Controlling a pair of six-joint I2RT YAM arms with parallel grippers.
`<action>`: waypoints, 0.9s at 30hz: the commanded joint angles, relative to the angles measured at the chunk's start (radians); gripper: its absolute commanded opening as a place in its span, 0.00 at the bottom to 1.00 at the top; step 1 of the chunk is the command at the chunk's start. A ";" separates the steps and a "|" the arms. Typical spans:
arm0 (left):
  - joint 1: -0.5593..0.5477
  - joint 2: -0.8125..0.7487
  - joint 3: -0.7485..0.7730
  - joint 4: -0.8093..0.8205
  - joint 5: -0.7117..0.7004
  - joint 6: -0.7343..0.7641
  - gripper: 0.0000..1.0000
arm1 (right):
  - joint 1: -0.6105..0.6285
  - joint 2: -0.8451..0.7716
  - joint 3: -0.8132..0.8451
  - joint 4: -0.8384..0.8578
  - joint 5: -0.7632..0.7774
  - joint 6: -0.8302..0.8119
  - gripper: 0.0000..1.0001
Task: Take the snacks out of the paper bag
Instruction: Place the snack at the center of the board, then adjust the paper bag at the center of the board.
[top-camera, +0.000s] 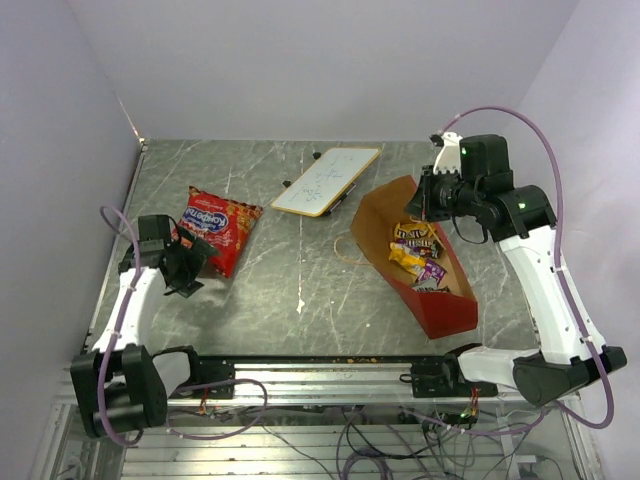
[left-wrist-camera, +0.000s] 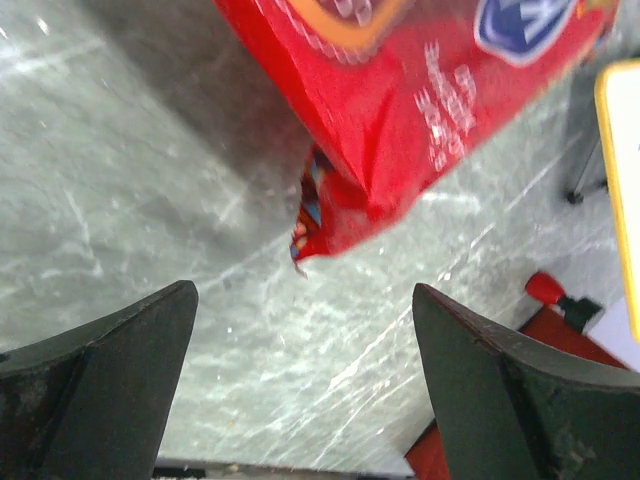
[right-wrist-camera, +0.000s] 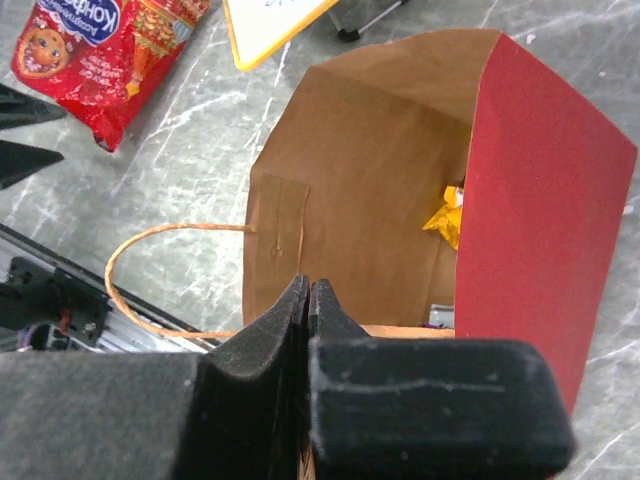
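Locate candy packets (top-camera: 417, 252) inside paper bag (top-camera: 442, 312), right of centre, long axis running upper left to lower right. Find right gripper (top-camera: 428, 205) at its upper end, nearest, jaws pressed together. Find left gripper (top-camera: 192, 268) beside chip bag (top-camera: 218, 228), left of frame, jaws spread.

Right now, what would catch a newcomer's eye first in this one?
The big red paper bag lying open on the right of the table, its brown inside showing a heap of candy packets. Next, the glossy red chip bag lying out on the left, just ahead of the left gripper with its fingers spread. The right gripper, fingers pressed together, sits at the bag's far end.
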 joint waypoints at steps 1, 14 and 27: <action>-0.061 -0.061 0.023 -0.135 0.007 0.011 0.99 | 0.005 0.018 0.069 -0.049 -0.006 0.085 0.00; -0.174 -0.246 0.252 -0.385 0.026 0.163 1.00 | 0.005 -0.172 -0.212 0.086 -0.093 0.342 0.00; -0.358 -0.301 0.302 0.131 0.457 0.015 0.88 | 0.005 -0.245 -0.152 -0.053 -0.045 0.286 0.00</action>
